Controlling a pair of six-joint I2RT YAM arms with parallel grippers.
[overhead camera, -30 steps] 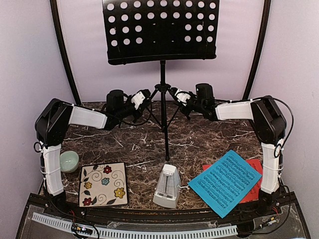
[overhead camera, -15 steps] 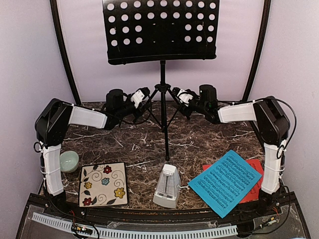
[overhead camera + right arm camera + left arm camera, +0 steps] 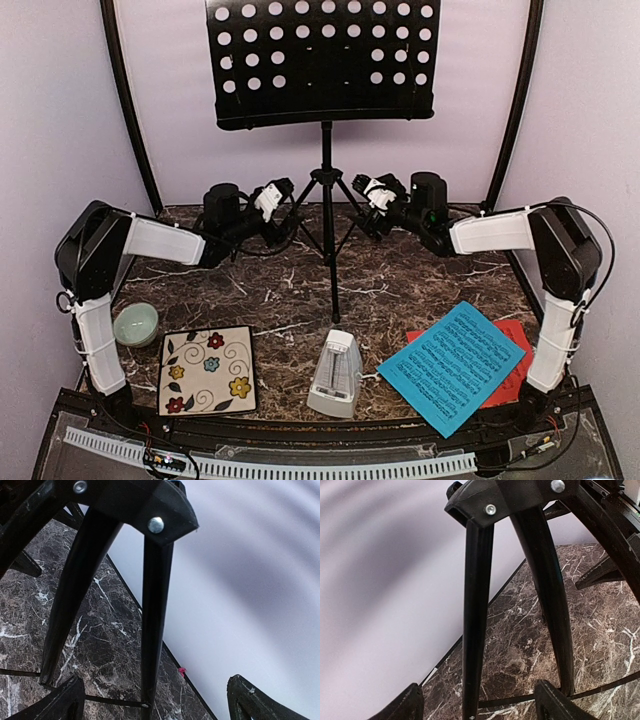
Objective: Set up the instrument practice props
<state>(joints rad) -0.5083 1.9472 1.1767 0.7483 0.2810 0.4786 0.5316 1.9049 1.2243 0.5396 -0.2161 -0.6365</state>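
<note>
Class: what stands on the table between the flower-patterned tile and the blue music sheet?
The white metronome, standing upright; the top external view shows it.

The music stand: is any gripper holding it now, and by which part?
Nothing is held. The left gripper and the right gripper are both open, each with a leg of the music stand between its spread fingers.
</note>
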